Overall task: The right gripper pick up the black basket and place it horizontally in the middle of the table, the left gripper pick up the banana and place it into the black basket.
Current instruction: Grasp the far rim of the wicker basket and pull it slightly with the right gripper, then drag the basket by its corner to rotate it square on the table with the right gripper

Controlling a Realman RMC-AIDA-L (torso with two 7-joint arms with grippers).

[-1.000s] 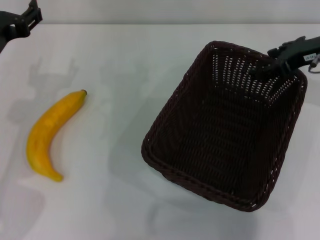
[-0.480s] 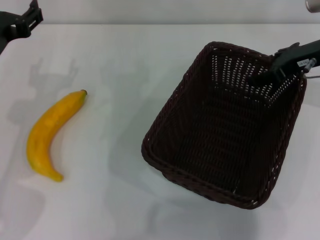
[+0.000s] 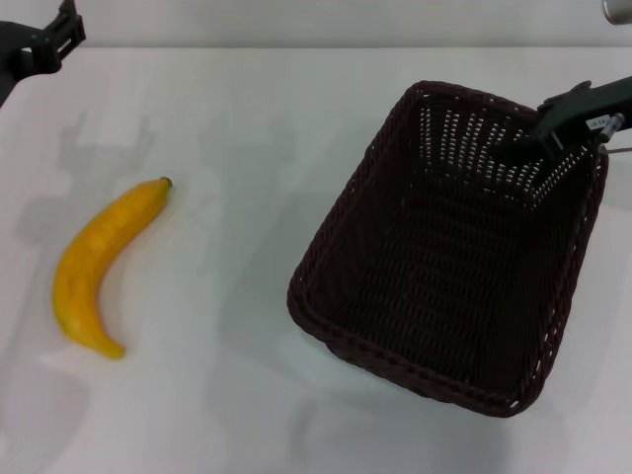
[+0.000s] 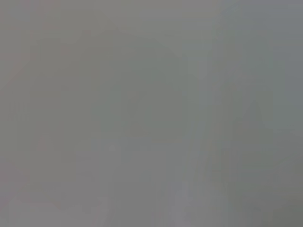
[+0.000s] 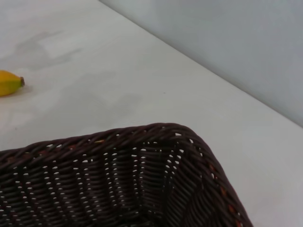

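Right gripper clamps the far rim of one black basket, which we log as empty; one banana on the table; left gripper parked, grip unclear.

Pretty bare setup here. The white table fills nearly the whole head view, smooth and matte, with soft grey shadows smudged across the left side and lower middle. Along the top edge of the frame there's a thin strip of pale grey wall right behind it. Right wrist view shows that same grey wall filling the upper right, plain. Left wrist view is just flat grey, can't tell what it is.
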